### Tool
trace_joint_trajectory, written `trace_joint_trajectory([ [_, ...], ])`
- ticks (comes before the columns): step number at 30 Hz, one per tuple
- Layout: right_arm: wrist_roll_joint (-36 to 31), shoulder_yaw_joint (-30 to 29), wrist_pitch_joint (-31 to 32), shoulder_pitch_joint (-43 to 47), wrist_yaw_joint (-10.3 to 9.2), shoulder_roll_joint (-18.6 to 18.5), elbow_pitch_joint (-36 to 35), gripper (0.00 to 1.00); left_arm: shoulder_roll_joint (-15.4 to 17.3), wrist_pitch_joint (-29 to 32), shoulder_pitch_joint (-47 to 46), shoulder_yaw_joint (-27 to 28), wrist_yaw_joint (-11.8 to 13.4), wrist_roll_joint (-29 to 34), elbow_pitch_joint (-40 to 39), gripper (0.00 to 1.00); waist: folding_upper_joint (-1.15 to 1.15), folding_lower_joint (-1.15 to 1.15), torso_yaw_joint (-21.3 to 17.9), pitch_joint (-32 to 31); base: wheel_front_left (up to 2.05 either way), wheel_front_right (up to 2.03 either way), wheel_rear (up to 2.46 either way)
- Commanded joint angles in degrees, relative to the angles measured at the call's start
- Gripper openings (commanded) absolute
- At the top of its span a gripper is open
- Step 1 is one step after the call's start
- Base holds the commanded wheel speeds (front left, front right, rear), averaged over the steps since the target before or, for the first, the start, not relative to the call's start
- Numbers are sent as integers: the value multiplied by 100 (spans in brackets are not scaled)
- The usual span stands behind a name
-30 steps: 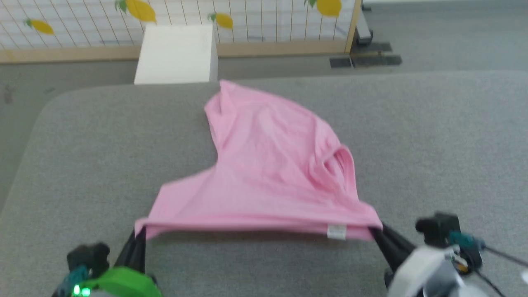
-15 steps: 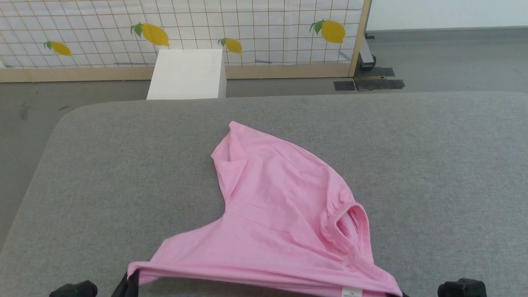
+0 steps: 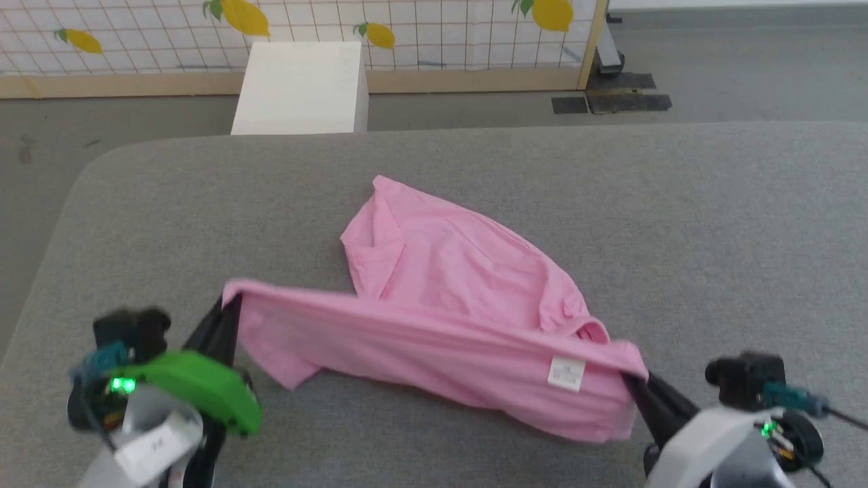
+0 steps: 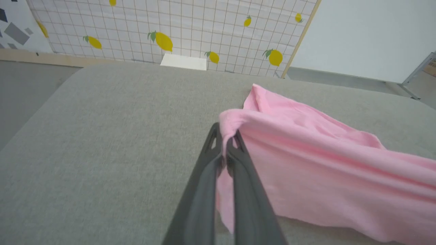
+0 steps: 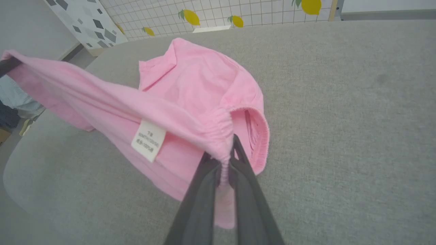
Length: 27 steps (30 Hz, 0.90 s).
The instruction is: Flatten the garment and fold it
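Two jaws clenched on garment (image 3: 441, 339), one at each end, cloth slung between

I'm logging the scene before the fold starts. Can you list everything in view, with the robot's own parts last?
garment: one, light pink, far part lying on the pad, near edge lifted and stretched between the hands
label: one, white, sewn on the lifted edge near the right hand
pad: one, grey fabric, under the garment
box: one, white, on the floor beyond the pad's far edge
screen: one, white grid with yellow lemons and a wooden frame, behind the box
flat pieces: two, dark, on the floor by the screen's right post
left hand: one, dark fingers, lower left, shut on the garment's left end
right hand: one, dark fingers, lower right, shut on the garment's right end
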Motion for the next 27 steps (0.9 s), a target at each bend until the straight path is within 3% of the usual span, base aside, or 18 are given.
trace_joint_trajectory([
  [1, 36, -55, 23, -286, -49, -29, 133, 0, -26, -39, -423, 4, -92, -46, 203, 0, 39, 1, -75, 184, 0, 0, 0],
  [12, 170, 70, 185, -2099, -49, -223, 1475, 0, -546, 32, -3145, -468, -868, 49, 2686, 0, 39, 1, -245, 1002, 0, 0, 0],
  [18, 334, 277, 169, -2809, -49, -206, 2122, 0, -950, -102, -4344, -617, -1064, 120, 4197, 0, 39, 1, -347, 1446, 0, 0, 0],
  [27, 492, 777, 33, -3390, -49, -201, 2789, 0, -1219, -178, -5291, -918, -1339, 252, 5924, 0, 39, 1, -614, 1765, 0, 0, 0],
])
